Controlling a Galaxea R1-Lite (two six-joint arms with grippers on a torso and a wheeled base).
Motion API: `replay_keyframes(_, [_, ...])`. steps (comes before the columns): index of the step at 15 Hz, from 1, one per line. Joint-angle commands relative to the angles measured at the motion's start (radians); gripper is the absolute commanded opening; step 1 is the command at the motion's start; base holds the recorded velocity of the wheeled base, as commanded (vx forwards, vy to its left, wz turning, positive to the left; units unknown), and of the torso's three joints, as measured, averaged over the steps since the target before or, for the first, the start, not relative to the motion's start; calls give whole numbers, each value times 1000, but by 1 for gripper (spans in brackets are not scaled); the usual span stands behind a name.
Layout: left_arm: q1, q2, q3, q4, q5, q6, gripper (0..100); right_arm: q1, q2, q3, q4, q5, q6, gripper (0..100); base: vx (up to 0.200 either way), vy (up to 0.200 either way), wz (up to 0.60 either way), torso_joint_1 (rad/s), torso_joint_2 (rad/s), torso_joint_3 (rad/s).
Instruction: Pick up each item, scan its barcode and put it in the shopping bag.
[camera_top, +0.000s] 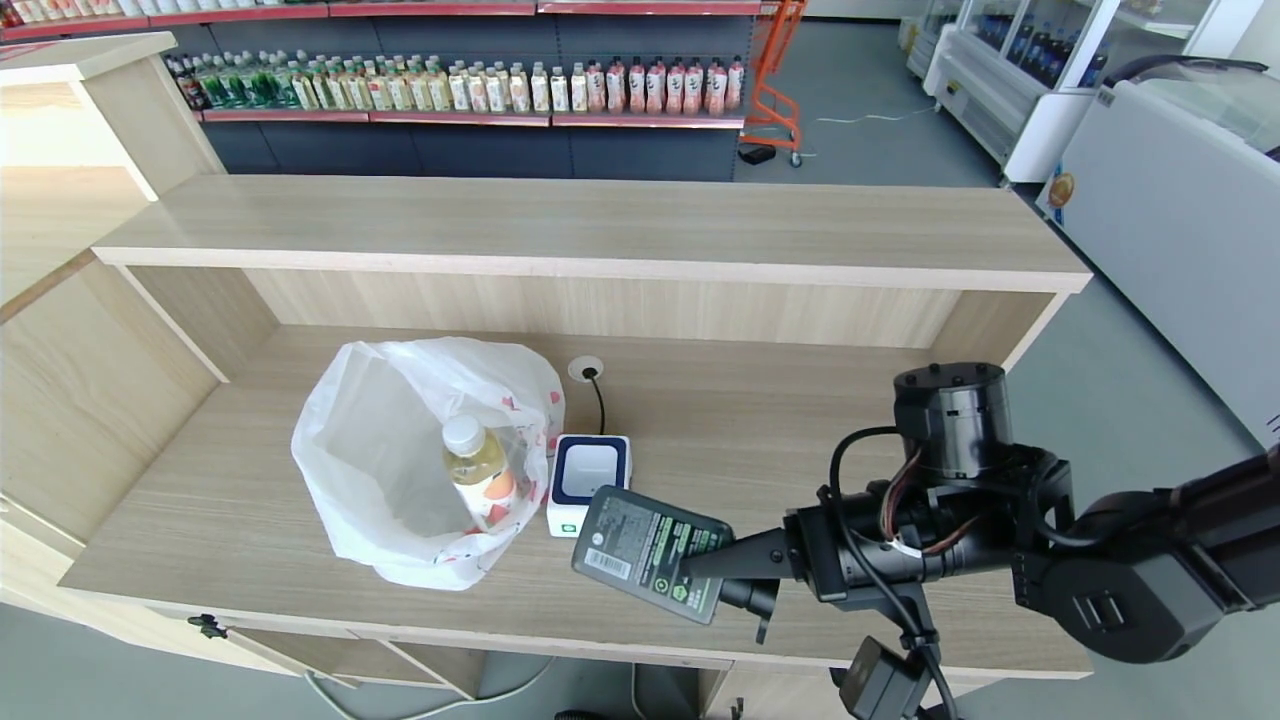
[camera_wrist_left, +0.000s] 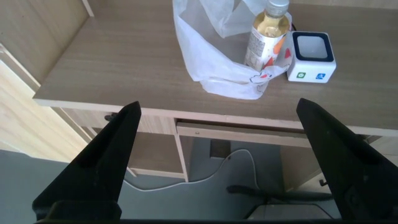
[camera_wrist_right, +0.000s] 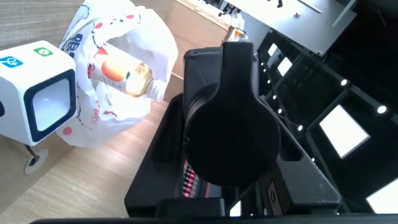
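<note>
Pump bottle: dark, clamped between right fingers (camera_top: 745, 557), scanner (camera_top: 588, 472) just beyond.
Left fingers (camera_wrist_left: 115, 146): apart, empty.
Bag (camera_top: 375, 450): on table (camera_top: 800, 430), past scanner from right fingers, bottle (camera_top: 478, 472) upright inside.

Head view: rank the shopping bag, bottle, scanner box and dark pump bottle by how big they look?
1. shopping bag
2. dark pump bottle, though held nearer the camera
3. scanner box and bottle: look alike, unranked

There is one worktop (camera_top: 800, 430), one bag (camera_top: 370, 450) with one bottle (camera_top: 478, 470) inside, one scanner (camera_top: 588, 472) at the bag's 3 o'clock, one cable (camera_top: 600, 405) at the scanner's 12 o'clock, and one dark pump bottle at its 5 o'clock.
</note>
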Motion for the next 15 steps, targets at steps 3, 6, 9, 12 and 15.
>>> replay_keyframes(3, [0,0,0,0,0,0,100,2,-6,1,3,0,12,0,0,0,0,0,0,0])
replay_keyframes(6, [0,0,0,0,0,0,100,15,-148,7,-8,-6,420,0,0,0,0,0,0,0])
replay_keyframes(9, [0,0,0,0,0,0,100,-141,-386,56,-25,-168,920,0,0,0,0,0,0,0])
replay_keyframes(12, [0,0,0,0,0,0,100,-334,-496,191,-28,-322,1431,0,0,0,0,0,0,0])
replay_keyframes(15, [0,0,0,0,0,0,100,-364,-495,229,-22,-415,1941,0,0,0,0,0,0,0])
